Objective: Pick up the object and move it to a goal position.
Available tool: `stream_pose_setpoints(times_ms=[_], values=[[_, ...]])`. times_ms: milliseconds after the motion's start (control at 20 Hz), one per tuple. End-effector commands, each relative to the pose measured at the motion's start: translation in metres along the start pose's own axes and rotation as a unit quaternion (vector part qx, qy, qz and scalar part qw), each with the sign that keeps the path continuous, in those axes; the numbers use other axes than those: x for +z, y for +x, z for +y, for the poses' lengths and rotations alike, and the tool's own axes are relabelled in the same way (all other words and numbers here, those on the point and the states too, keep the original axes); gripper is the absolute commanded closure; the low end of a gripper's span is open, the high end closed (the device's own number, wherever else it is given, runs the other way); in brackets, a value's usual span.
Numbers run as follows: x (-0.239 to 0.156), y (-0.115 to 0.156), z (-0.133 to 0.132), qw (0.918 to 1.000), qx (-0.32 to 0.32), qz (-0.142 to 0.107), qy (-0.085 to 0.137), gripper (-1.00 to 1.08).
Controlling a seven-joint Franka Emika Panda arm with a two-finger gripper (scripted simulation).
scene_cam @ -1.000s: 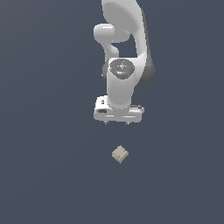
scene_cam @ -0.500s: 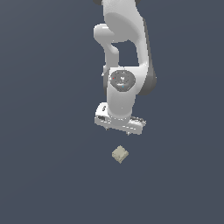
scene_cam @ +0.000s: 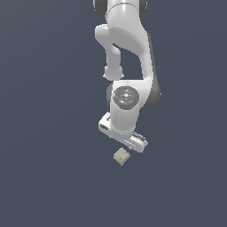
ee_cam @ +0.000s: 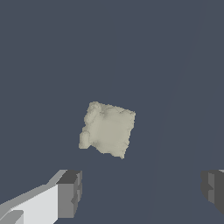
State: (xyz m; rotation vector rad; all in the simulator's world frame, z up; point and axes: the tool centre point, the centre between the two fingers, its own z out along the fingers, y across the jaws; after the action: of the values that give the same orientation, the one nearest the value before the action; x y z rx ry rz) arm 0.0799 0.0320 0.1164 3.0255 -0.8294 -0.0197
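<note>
Compared with half a second ago, the white arm (scene_cam: 126, 53) has dropped lower in the exterior view, and the gripper (scene_cam: 126, 144) now hangs just above the cube (scene_cam: 121, 156), where a clear stretch of floor separated them before; the cube itself lies in the same spot on the dark grey-blue floor (scene_cam: 44, 177). The gripper's body is tilted, its end on the exterior view's right sitting lower than the other. In the wrist view the two dark grey fingertips (ee_cam: 70, 192) stand wide apart with nothing between them, and the cube (ee_cam: 107, 129) shows beyond them, not touched by either; it appears nearer one finger than the other, so it is not centred in the gap. The cube is small and pale beige, with a mottled, slightly rumpled-looking top face and uneven edges, and it sits turned at an angle to the fingers. No brand, label or writing can be read on the cube or the arm.
</note>
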Motion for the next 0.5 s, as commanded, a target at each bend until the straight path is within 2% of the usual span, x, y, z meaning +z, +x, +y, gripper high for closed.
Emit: stream_pose_setpoints(times_ms=[0, 450], values=[[0.006, 0.006, -0.006, 0.9995, 0.032, 0.001, 0.001, -0.92], [0.021, 0.02, -0.02, 0.9942, 0.108, 0.004, 0.004, -0.92]])
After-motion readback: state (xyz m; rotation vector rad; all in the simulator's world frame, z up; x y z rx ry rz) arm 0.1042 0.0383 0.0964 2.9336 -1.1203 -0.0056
